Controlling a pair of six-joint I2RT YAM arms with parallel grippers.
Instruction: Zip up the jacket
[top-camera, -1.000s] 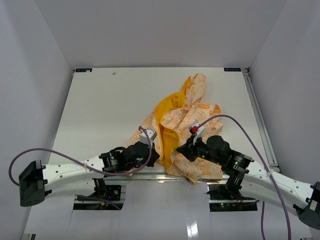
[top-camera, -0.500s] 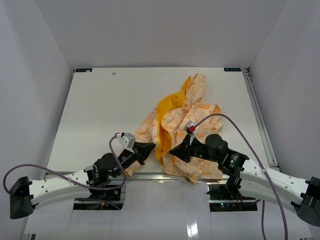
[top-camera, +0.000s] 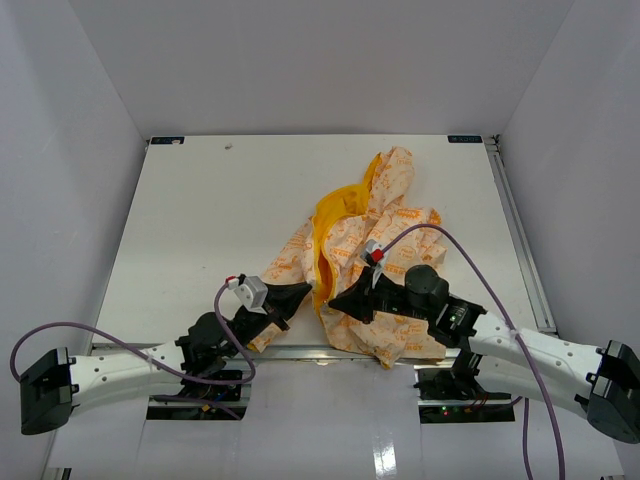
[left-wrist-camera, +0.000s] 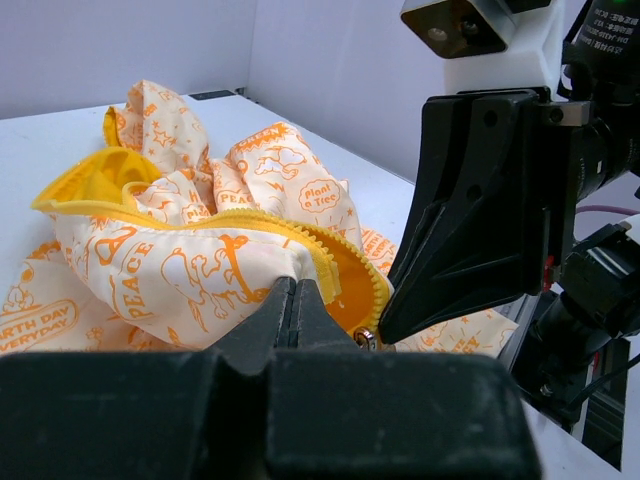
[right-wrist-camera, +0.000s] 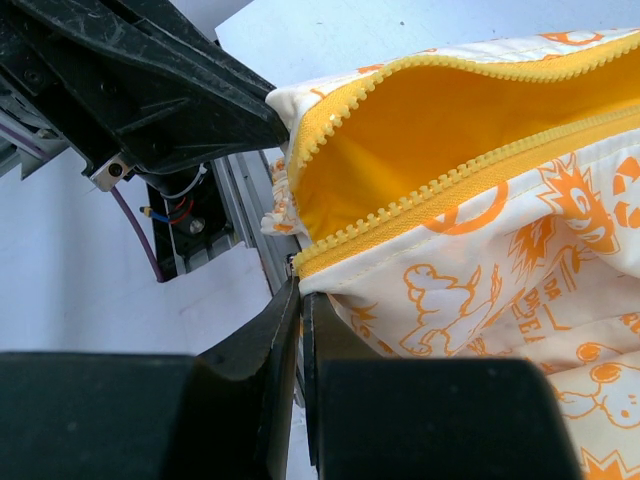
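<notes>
White tabletop (top-camera: 200, 220) carries the small, soft cream-white jacket (top-camera: 390, 215) with repeated orange print. It lies crumpled right of centre, its front gaping so the plain bright yellow lining (right-wrist-camera: 450, 130) shows. Both arms reach in low from the near edge and meet at the garment's near hem, probably because a zipper has to be started from its bottom ends. The black left gripper (top-camera: 300, 297) is clenched, and its wrist view shows the tips pinched on the hem corner of the left front panel. The black right gripper (top-camera: 340, 303) is likewise clamped tight, its tips biting the bottom end of the opposite panel where the yellow zipper teeth (right-wrist-camera: 400, 70) finish. Held this way, the two toothed edges sit just beside each other but apart, which suits lining them up. A small metal piece (left-wrist-camera: 365, 340) glints at the base of the curved edge between the grippers. It may be the slider, though it is too small to tell. The zipper is not yet joined.
</notes>
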